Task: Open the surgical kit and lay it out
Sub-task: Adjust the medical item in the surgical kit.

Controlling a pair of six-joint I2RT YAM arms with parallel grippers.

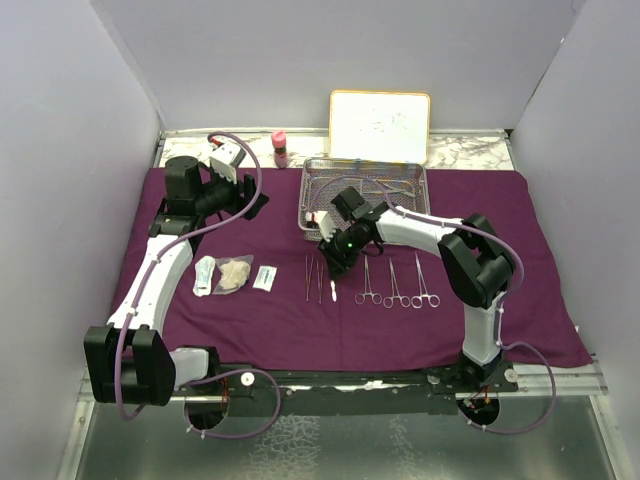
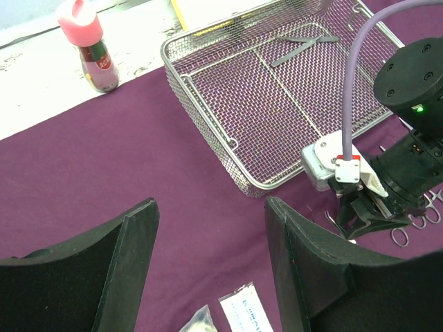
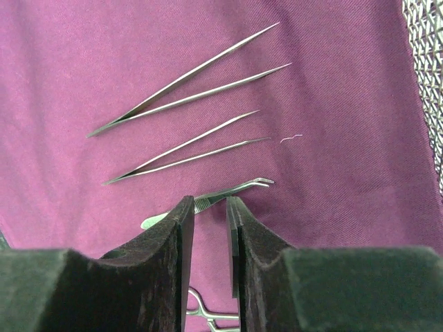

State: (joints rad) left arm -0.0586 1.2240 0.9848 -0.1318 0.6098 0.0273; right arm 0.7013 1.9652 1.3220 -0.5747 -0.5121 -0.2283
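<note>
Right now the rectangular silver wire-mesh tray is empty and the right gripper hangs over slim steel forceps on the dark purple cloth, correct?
Not empty: the left wrist view shows one slim steel instrument in the silver wire-mesh tray. The right gripper does hang over forceps on the purple cloth.

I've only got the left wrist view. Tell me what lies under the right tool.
Observer: In the right wrist view, a bent-tip forceps lies on the purple cloth just past the tips of the right tool. It is not gripped.
Operator: Report what's next to it.
Observer: A longer straight forceps and a shorter one lie side by side on the cloth beyond it.
Operator: Count the ring-handled clamps.
Observer: The top view shows three clamps in a row, on the right tool's right.
</note>
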